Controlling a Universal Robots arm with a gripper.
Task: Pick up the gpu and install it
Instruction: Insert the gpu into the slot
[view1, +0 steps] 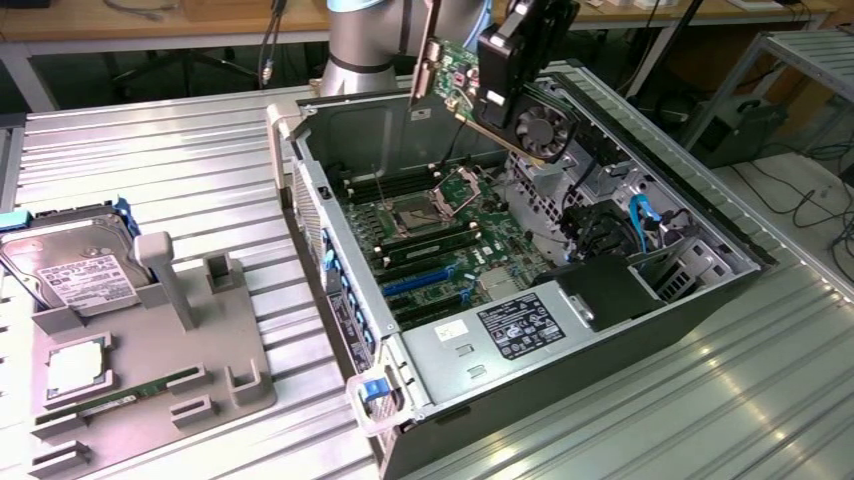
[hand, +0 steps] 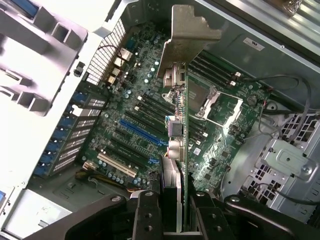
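The gpu (view1: 457, 72), a green card with a black fan and a silver end bracket, hangs tilted above the far end of the open computer case (view1: 694, 300). My gripper (view1: 507, 70) is shut on it from above. In the wrist view the gpu (hand: 182, 125) is edge-on, with its bracket (hand: 189, 40) pointing away from me. It runs down between my fingers (hand: 146, 215), where the gripper (hand: 177, 217) clamps its near end. The motherboard (hand: 135, 115) with its blue expansion slot (hand: 142, 132) lies below, and the card is well clear of it.
Inside the case are a power supply (view1: 523, 330), an open CPU socket (view1: 424, 212) and a drive cage with blue cables (view1: 641, 225). On the exterior view's left, a grey fixture (view1: 200, 400) holds a hard drive (view1: 74, 268), a CPU (view1: 78, 365) and a RAM stick (view1: 127, 395).
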